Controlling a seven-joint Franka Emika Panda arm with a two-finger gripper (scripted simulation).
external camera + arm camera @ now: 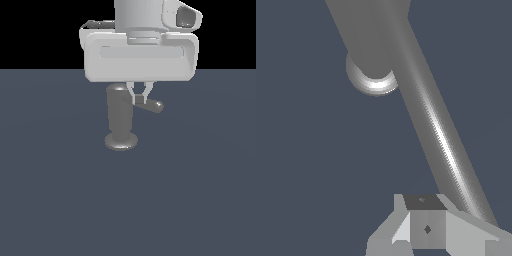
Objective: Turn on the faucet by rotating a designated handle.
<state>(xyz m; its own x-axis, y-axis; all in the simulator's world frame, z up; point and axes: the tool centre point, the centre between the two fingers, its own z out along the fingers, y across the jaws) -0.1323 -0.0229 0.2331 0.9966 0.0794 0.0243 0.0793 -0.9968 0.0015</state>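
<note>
The white claw (pixel 139 95) hung with its fingers drawn shut against the handle (pixel 151 105), seemingly pressing the side of the rod beside the faucet (pixel 120 117), which stood on the grey floor (pixel 60 200). The rod looked stiff, smooth and likely slippery; a push nearer its rounded tip would probably turn it more easily.

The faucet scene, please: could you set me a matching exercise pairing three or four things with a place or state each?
Things:
1. faucet
2. handle
3. gripper
4. floor

Descriptions:
A. white, coming down from above onto the rod
B. upright grey cylinder on a round disc base
C. flat dark blue-grey surface
D. thin grey rod jutting toward the exterior view's right

Pairs: 1-B, 2-D, 3-A, 4-C
</note>
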